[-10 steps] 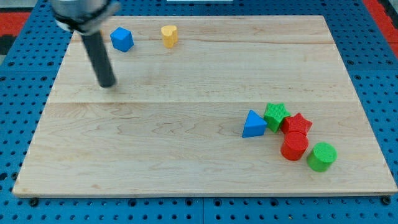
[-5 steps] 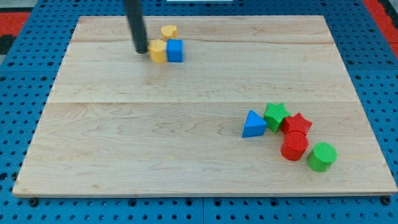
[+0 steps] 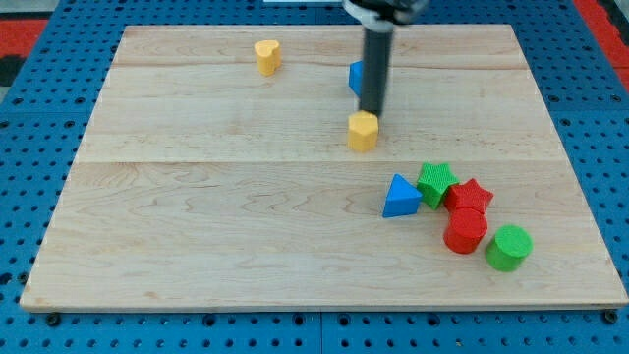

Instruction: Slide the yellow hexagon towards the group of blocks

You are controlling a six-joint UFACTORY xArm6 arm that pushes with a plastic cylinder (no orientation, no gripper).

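Observation:
The yellow hexagon [image 3: 363, 131] lies near the board's middle, up and left of the group. My tip [image 3: 372, 112] touches its upper right edge, the rod rising towards the view's top. The group sits at the lower right: a blue triangle [image 3: 399, 196], a green star [image 3: 436, 183], a red star [image 3: 470, 195], a red cylinder [image 3: 465, 232] and a green cylinder [image 3: 508, 247]. A blue block [image 3: 356, 77] is partly hidden behind the rod.
A yellow heart-shaped block [image 3: 266, 55] lies near the view's top, left of the rod. The wooden board [image 3: 197, 226] rests on a blue pegboard.
My tip has swept right and down from the top left, carrying the yellow hexagon and the blue block with it. The hexagon now lies much closer to the group.

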